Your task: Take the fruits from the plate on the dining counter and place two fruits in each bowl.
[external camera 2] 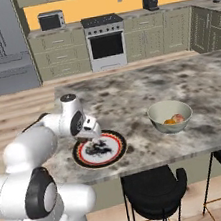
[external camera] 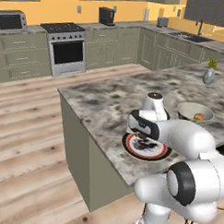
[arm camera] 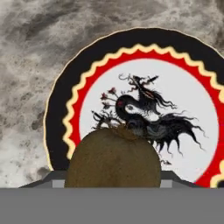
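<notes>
- In my hand view the brownish-green fruit (arm camera: 113,158) sits right at the bottom, between the finger tips, hiding most of them.
- I read the gripper (arm camera: 113,177) as clamped on that fruit: its jaws are drawn in against the fruit's sides.
- Behind the fruit lies the plate (arm camera: 59,118), its dark figure in the middle, resting on the dining counter (arm camera: 30,52).
- From the right base view the gripper (external camera 2: 92,134) hangs just over the plate (external camera 2: 84,159), near the counter's front edge.
- One bowl (external camera 2: 157,120) stands well apart from the plate, with an orange fruit (external camera 2: 169,121) and a pinkish-red fruit (external camera 2: 178,118) inside.
- The left base view shows the same bowl (external camera: 186,108) beyond the arm.
</notes>
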Tool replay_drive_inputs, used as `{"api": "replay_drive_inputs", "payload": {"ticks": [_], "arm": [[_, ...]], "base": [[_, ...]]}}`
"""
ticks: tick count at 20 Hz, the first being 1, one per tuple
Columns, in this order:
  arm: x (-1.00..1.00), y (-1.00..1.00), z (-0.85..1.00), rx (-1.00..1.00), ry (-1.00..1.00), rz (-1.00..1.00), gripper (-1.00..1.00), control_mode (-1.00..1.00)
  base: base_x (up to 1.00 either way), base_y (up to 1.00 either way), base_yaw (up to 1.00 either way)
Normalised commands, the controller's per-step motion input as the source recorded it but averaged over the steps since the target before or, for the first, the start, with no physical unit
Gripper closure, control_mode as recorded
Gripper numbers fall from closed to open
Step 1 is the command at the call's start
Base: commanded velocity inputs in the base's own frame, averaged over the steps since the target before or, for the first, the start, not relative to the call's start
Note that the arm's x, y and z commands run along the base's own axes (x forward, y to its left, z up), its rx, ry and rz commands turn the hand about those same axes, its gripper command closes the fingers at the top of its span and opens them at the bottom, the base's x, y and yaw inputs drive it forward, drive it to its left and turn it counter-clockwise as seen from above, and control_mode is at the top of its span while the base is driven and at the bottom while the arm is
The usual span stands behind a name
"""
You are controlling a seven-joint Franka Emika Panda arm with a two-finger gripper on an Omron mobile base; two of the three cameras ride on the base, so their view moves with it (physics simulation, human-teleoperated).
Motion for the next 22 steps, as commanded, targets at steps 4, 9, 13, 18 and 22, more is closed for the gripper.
{"api": "replay_drive_inputs", "payload": {"ticks": [4,9,13,18,22], "arm": [[-0.99,0.00,1.00,0.00,0.00,0.00,1.00,-1.00],[-1.00,0.00,0.82,0.00,0.00,0.02,1.00,-1.00],[-1.00,0.00,0.42,0.00,-0.07,0.00,1.00,-1.00],[-0.36,0.00,0.19,0.00,-0.01,0.00,1.00,-1.00],[0.00,0.00,0.00,0.00,0.00,0.00,1.00,-1.00]], "base": [[0.00,0.00,0.00],[0.00,0.00,0.00],[0.00,0.00,0.00],[0.00,0.00,0.00],[0.00,0.00,0.00]]}}
